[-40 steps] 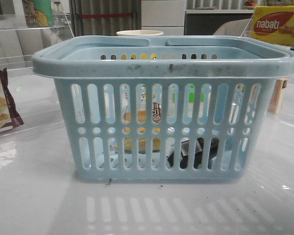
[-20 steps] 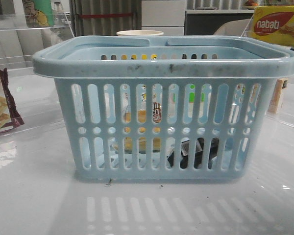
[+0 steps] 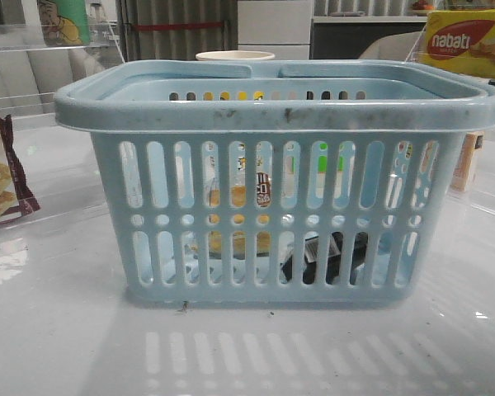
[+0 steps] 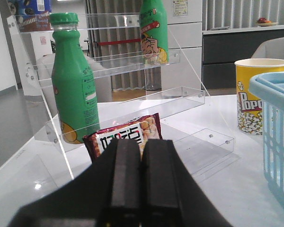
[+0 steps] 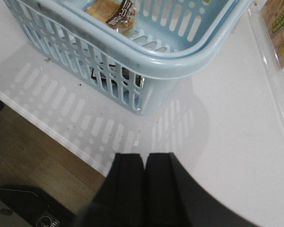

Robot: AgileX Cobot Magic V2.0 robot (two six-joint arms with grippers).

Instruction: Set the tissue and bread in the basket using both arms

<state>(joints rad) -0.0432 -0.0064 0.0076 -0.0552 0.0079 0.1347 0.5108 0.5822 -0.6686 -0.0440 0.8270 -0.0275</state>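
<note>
White glossy table (image 3: 66,330), shelving and a nabati box (image 3: 466,41) behind; basket (image 3: 280,111) sits centre in the front view, upright, handles folded down on the rim; through the slots the bread (image 3: 239,198) shows yellow with its dark label, leaning toward the left half inside; tissue (image 3: 334,252) lies low on the basket floor, right of the bread, black with a pale patch; right wrist view also catches the bread's top inside the rim and a dark shape behind the slats near the corner, likely the tissue.

Left gripper (image 4: 142,156): fingers pressed together, nothing between them, pointed at an acrylic rack with a green bottle (image 4: 73,80) and a snack bag (image 4: 128,137), popcorn cup (image 4: 260,94) beside the basket edge; well apart from the basket's contents. Right gripper (image 5: 144,170): fingers together, empty, hanging past the table edge, off the basket corner.

Progress, judged: both items look to be in the basket, neither arm is over it; task appears done, nothing left but perhaps parking the arms.
</note>
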